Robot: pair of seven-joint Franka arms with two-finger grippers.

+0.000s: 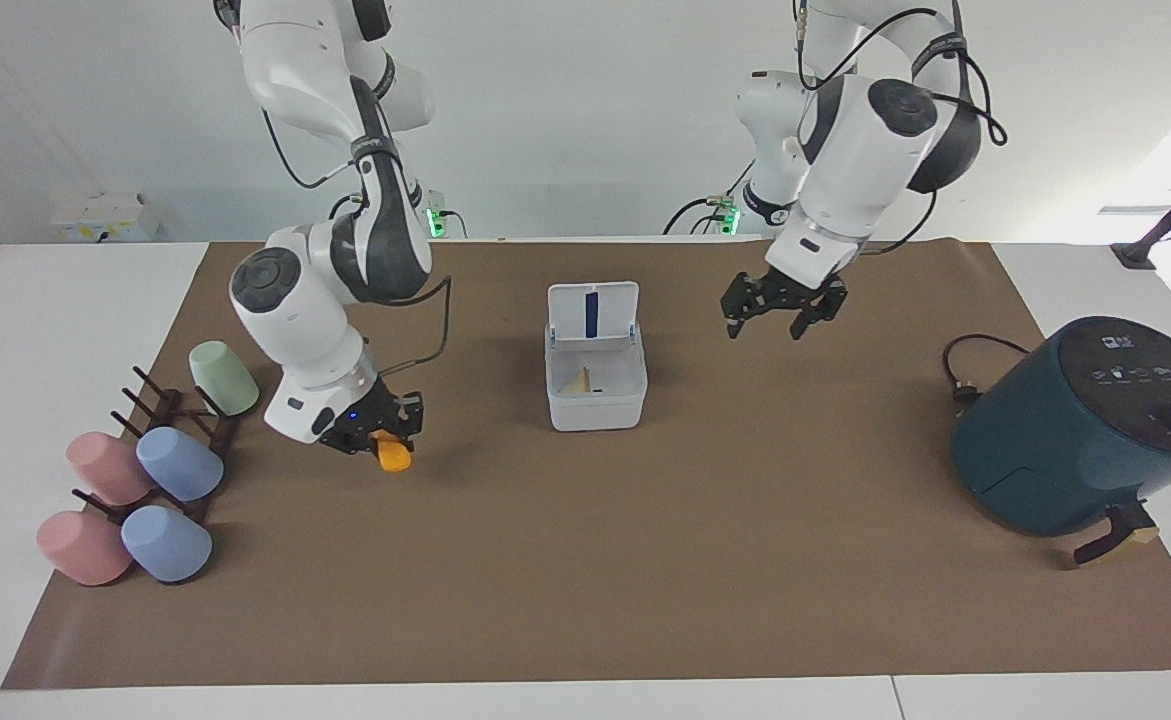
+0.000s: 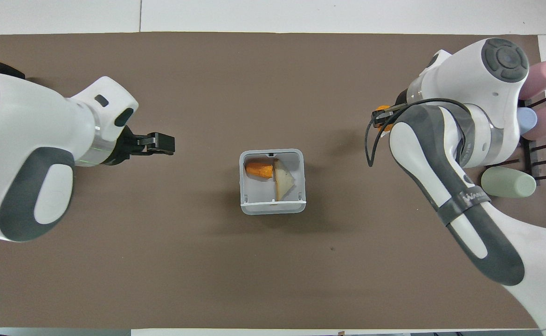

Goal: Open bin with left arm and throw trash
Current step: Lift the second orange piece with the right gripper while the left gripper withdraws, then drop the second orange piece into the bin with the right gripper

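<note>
The white bin (image 1: pixel 595 400) stands mid-mat with its lid (image 1: pixel 593 312) hinged upright, blue stripe showing. In the bin (image 2: pixel 300 161) lie an orange trash chunk (image 2: pixel 259 168) and a cream wedge (image 2: pixel 284 179); the facing view shows only the wedge (image 1: pixel 577 381). My left gripper (image 1: pixel 783 312) hangs open and empty over bare mat between the bin and the teal appliance, and the overhead view shows the left gripper (image 2: pixel 163 142) too. My right gripper (image 1: pixel 388 445) is shut on a second orange chunk (image 1: pixel 395 457), held well above the mat beside the cup rack. From overhead my own arm mostly hides that chunk (image 2: pixel 383 117).
A dark teal round appliance (image 1: pixel 1075 430) with its cord (image 1: pixel 965 375) sits at the left arm's end. Pink and blue cups (image 1: pixel 135 500) lie on a dark rack at the right arm's end, with a green cup (image 1: pixel 222 377) nearer the robots.
</note>
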